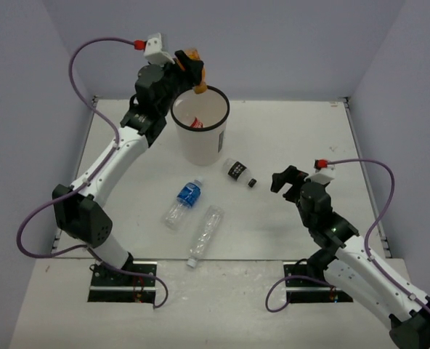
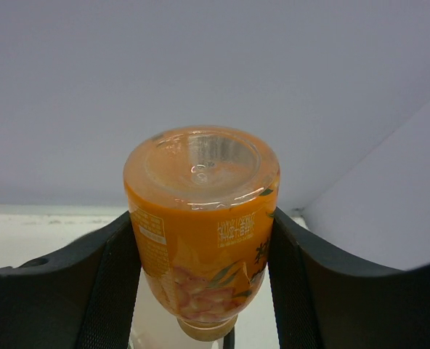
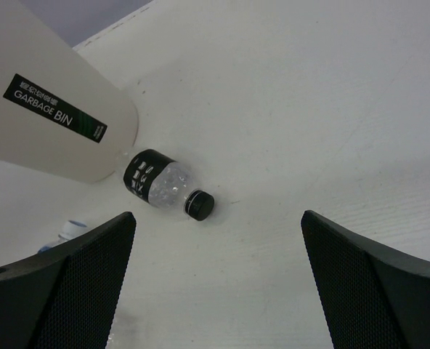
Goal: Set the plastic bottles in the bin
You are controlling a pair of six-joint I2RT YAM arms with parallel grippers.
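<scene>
The left gripper (image 1: 189, 65) clenched its fingers on the orange bottle (image 2: 200, 225) (cap down) above the bin (image 1: 200, 145) — release seemed the next move; the right gripper (image 3: 218, 291) stood spread, empty.

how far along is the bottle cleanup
Done: what looks like the red-labelled bottle lies inside the bin. In hand: the left gripper is shut on the orange bottle, cap down, above the bin's rim. Left: the black-labelled bottle, blue-labelled bottle and clear unlabelled bottle lie on the table. The right gripper is open and empty.
</scene>
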